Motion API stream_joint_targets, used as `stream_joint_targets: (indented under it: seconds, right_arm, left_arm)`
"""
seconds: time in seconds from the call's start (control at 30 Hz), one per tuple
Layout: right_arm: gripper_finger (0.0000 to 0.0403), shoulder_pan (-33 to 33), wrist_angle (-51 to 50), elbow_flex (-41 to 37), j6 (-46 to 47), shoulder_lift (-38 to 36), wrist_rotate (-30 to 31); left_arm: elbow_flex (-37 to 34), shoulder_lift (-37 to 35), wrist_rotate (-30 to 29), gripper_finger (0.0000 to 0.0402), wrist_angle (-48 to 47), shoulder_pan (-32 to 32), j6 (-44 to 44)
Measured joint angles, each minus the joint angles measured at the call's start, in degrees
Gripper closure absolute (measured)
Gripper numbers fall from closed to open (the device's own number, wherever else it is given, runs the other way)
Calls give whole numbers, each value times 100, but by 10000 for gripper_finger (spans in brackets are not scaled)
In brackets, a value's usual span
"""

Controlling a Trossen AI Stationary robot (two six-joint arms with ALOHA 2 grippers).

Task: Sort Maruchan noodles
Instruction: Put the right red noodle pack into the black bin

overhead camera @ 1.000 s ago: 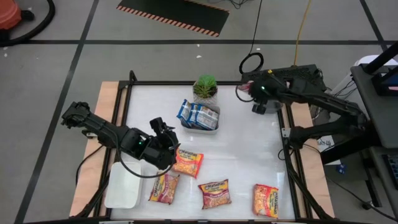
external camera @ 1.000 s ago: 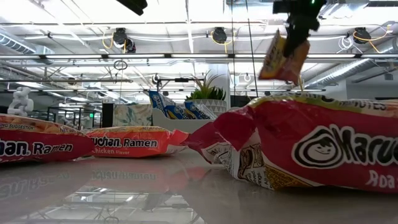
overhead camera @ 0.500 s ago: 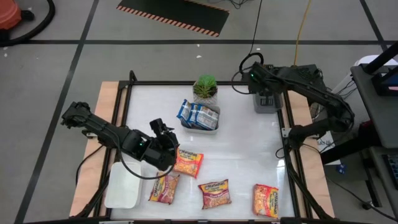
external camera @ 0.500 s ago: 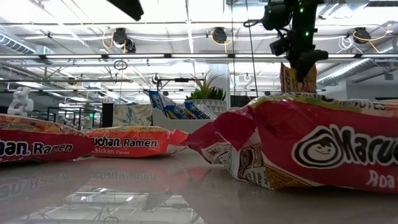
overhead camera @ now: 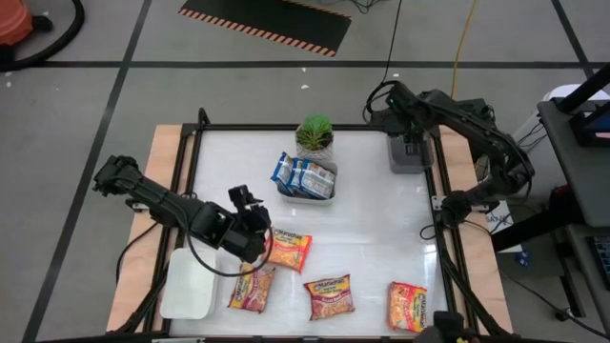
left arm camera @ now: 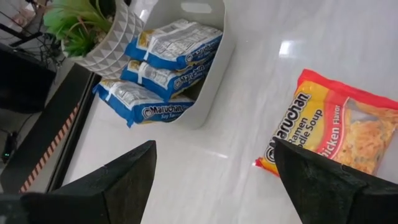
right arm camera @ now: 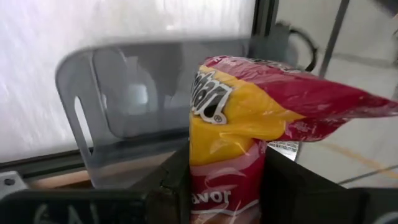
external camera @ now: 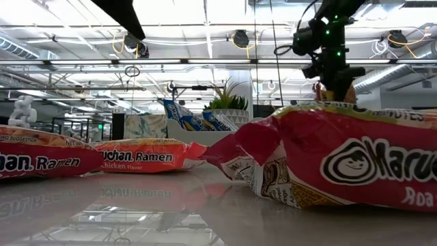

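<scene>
At the upper right of the high view the right pincer (overhead camera: 408, 145) hangs over a grey plastic bin with handle slots (right arm camera: 118, 99), pinching a pink-red and yellow crinkly plastic ramen packet (right arm camera: 249, 118) upright between its two dark fingers. In the right wrist view the packet's free end flares and sags sideways above the clamp. That suggests a light, soft-skinned thing with a stiff brittle noodle block inside: the film will likely slip and crumple before the block gives, and a hard squeeze could crack the noodles.

At the lower left of the high view the left pincer (overhead camera: 250, 227) hovers with its fingers spread wide, just beside an orange-red flat plastic chicken-flavour packet (left arm camera: 329, 127) lying face up on the glossy white worktop (overhead camera: 372, 229). Three more flat packets lie along the bottom of that view: a yellow-red one (overhead camera: 252, 289), an orange one (overhead camera: 330, 295) and a red one (overhead camera: 407, 306). Blue-white packets (left arm camera: 165, 59) stand stacked on edge in a white plastic tray (overhead camera: 307, 193) beside a small potted green plant (overhead camera: 315, 135) near the upper middle. An empty white rectangular tray (overhead camera: 187, 284) sits at lower left.

The flat packets probably sit too low for a side pinch; taking one across its short width, on the block and not on the loose sealed end, looks the surest hold on this slick surface.
</scene>
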Motion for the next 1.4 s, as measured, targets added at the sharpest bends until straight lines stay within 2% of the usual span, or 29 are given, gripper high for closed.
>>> stream_joint_targets:
  seconds: [0.13,0.53,1.1,1.4]
  right_arm:
    - [284,-246,10,0,410,239,-265]
    - [284,-492,103,-211,357,428,-899]
    - [281,-499,554,-356,501,425,-726]
    - [227,-502,798,-356,721,425,-456]
  left_arm:
    - [0,4,5,73,-1,4,-1]
    - [0,4,5,73,1,-13,8]
    - [0,4,40,73,1,-15,-31]
    - [0,4,47,74,-4,-27,-45]
